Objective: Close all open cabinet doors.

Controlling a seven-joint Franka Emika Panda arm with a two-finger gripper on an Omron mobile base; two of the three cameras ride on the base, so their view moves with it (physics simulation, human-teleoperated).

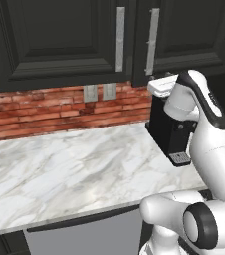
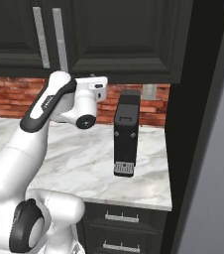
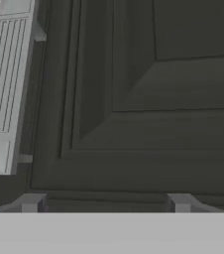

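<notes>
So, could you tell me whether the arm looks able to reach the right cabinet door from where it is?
Probably yes: the end effector already faces the door close up, beside its handle, with nothing between them.

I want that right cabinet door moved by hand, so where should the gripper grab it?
Grip the long silver bar handle on the right cabinet door. Approach from the front; its standoffs leave a gap behind, and it runs vertically, so close the gripper across its width.

Matte-black cabinet doors (image 1: 59, 35) (brushed silver handles (image 1: 120, 39)) above glossy marble counter (image 1: 59, 174).
</notes>
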